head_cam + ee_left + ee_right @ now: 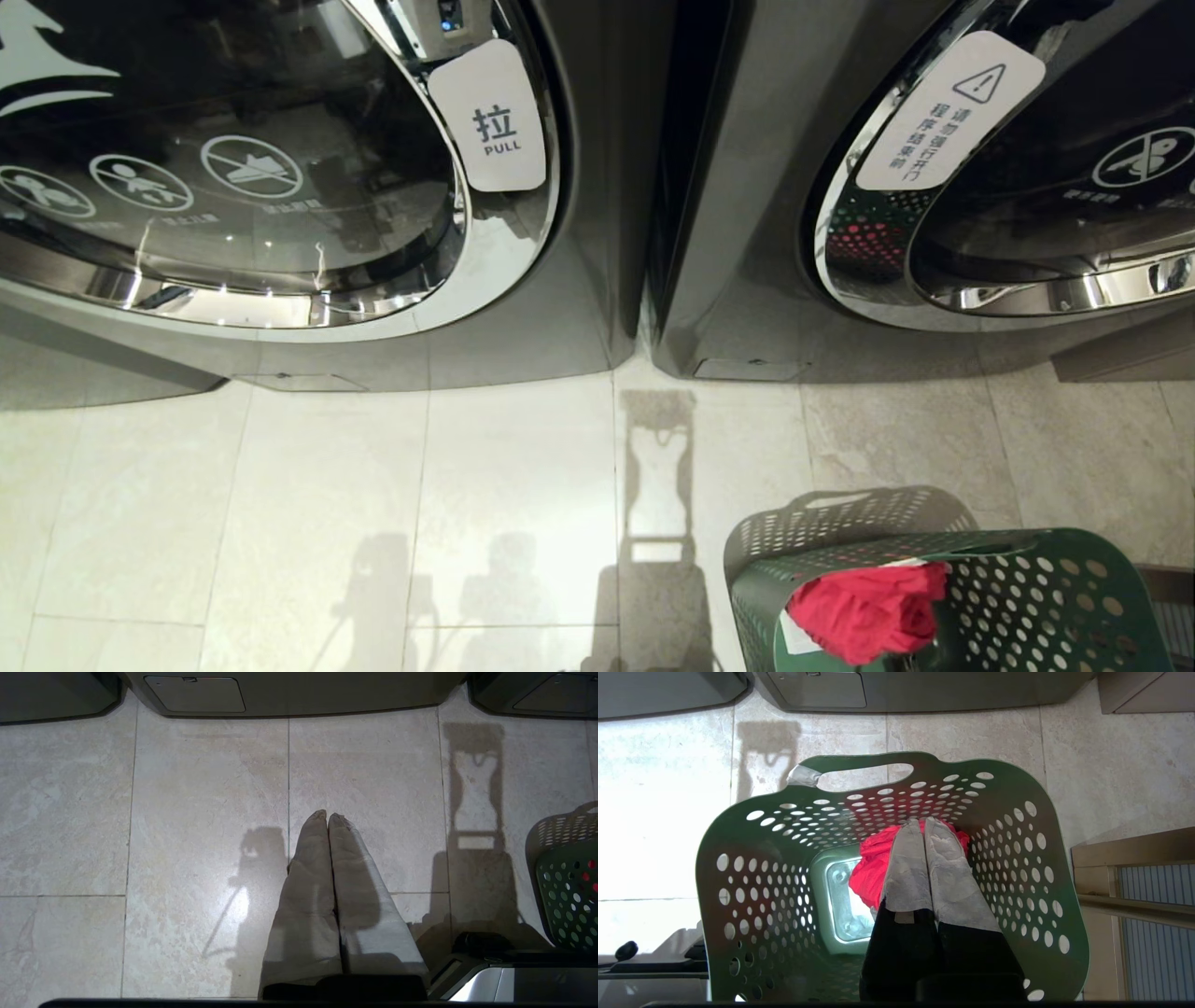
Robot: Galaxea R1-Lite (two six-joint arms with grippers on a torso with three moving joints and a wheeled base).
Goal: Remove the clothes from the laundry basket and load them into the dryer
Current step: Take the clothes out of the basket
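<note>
Red soft fabric clothes point(870, 609) lie bunched in 1 bundle inside the dark green perforated plastic laundry basket point(1027, 597), which stands on the pale tiled floor point(420, 504) in front of the 2 grey front-loading machines: the left machine point(280, 187) with a white PULL tag on its door, the right machine point(934, 187) with a white warning tag. Both doors look shut.

Handling judgement: the bundle is light, limp and crumpled, so it will sag and may trail or snag on the basket rim when lifted. Not fragile, not slippery. Best hold is a pinch on a raised fold at the top of the heap, deep enough to catch more than 1 layer.

Right tool point(924, 822) hangs above the basket opening with its 2 cloth-covered fingers pressed together, holding nothing. In the right wrist view its tips overlap the red bundle, but it appears to sit above the fabric; contact cannot be confirmed. It must spread before any grab.

Left tool point(327, 814) hangs over bare floor, fingers also pressed together and empty, well apart from the basket, which shows only at the edge of the left wrist view point(567, 896).

Neither arm shows in the head view.
</note>
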